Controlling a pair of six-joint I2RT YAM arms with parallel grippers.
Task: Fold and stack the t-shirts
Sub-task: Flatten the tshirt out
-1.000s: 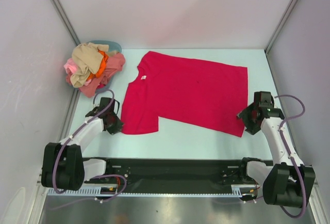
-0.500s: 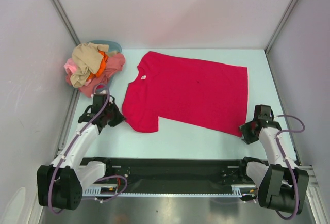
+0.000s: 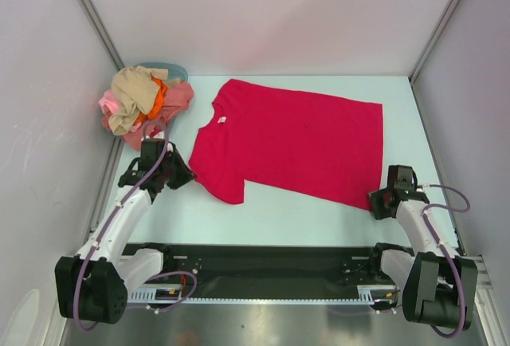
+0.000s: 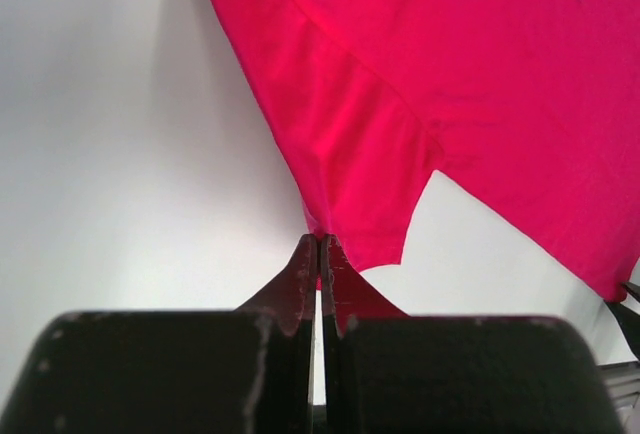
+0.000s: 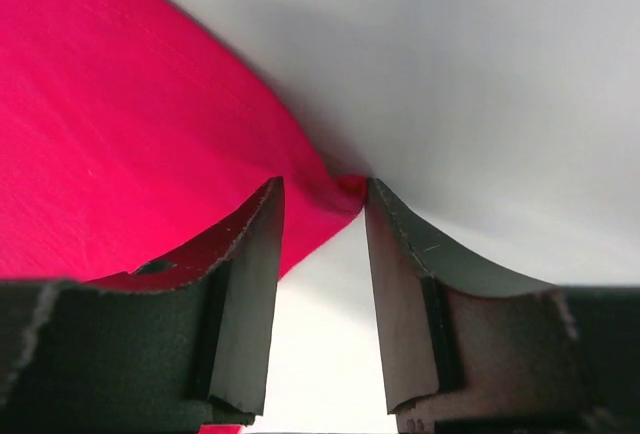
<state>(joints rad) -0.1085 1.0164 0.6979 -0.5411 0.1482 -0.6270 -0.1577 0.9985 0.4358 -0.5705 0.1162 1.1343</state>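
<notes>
Shirt: crimson t-shirt, spread flat, mid-frame on worktop.
Left pincer: clamped on sleeve edge.
Right pincer: apart, straddling hem corner.

I work in a lab test cell: plain white panel walls, aluminium corner posts, a pale surface.

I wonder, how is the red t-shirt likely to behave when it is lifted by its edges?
Probably floppy: the red t-shirt lies flat and creased, so it would sag. Likely light: the left hand pinches just a thin edge.
</notes>
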